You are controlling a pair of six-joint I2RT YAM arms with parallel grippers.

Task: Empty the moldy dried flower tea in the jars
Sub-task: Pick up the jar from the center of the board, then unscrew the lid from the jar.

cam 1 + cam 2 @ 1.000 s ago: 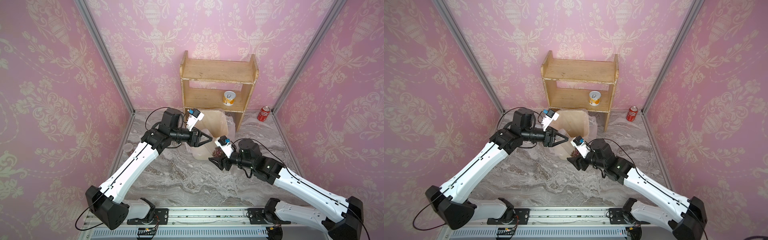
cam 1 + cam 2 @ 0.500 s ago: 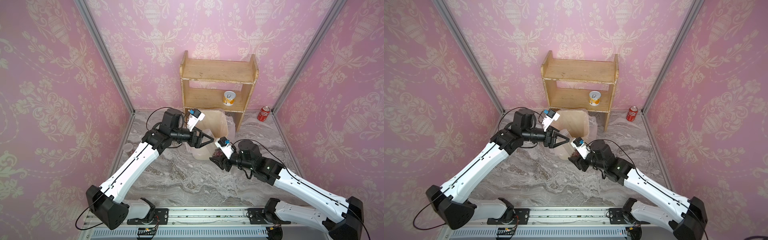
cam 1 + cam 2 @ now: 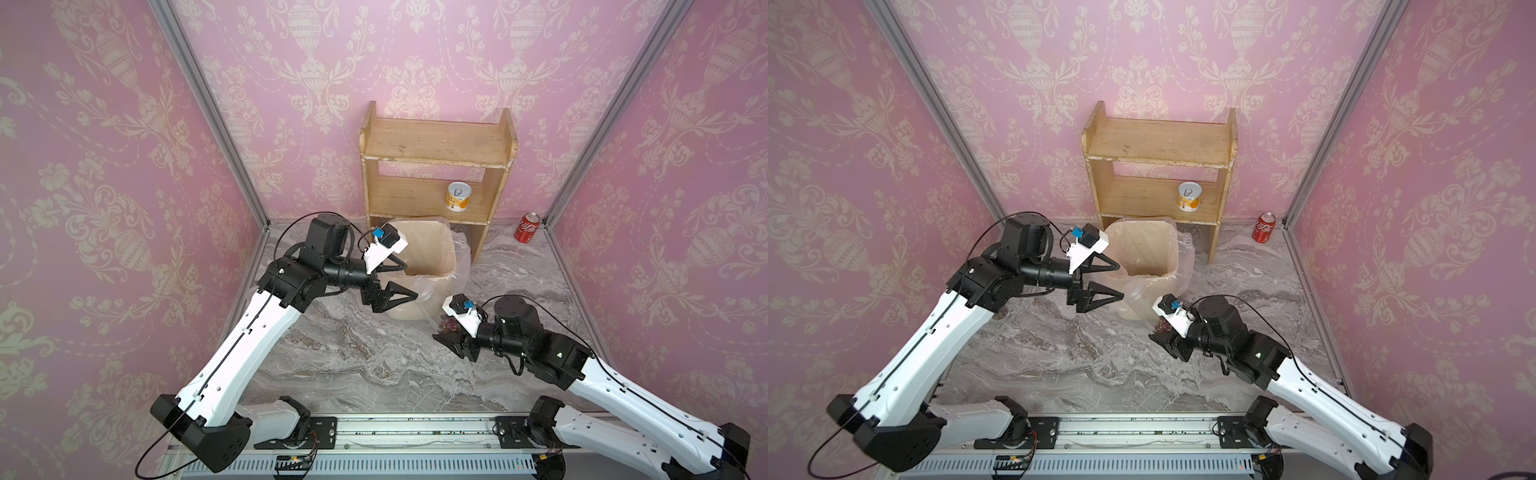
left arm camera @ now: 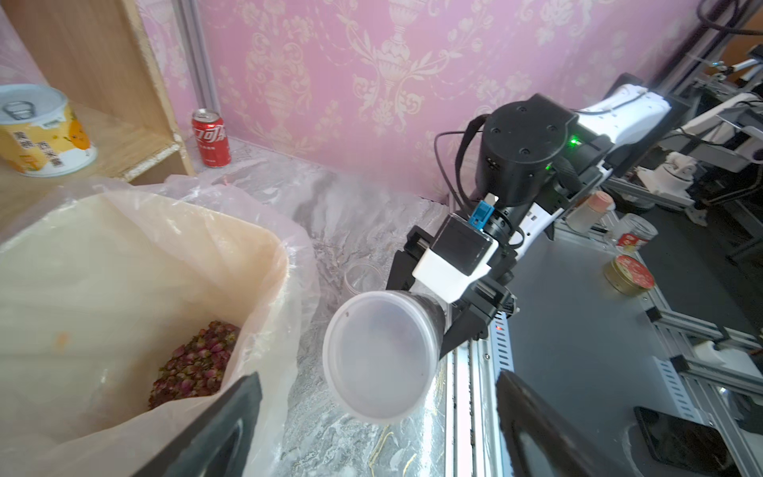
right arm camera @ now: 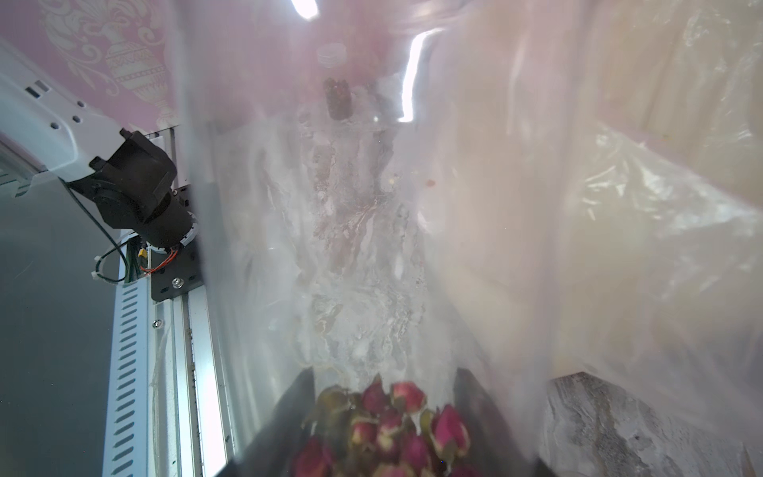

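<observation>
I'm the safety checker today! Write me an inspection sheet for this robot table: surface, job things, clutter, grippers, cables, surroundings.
Surface: grey marbled tabletop; lined bin stands on it by the wooden shelf.
Job's things: jar tilted, lid end toward the left gripper, dried flower tea inside; more buds lie in the bin.
Clutter: yellow-and-white tin on the shelf; red cola can on the tabletop.
Grippers: left gripper open, holding nothing, by the bin rim; right gripper shut on the jar.
Cables: black cable loops at the right arm; no snag seen.
Surroundings: pink patterned walls.
</observation>
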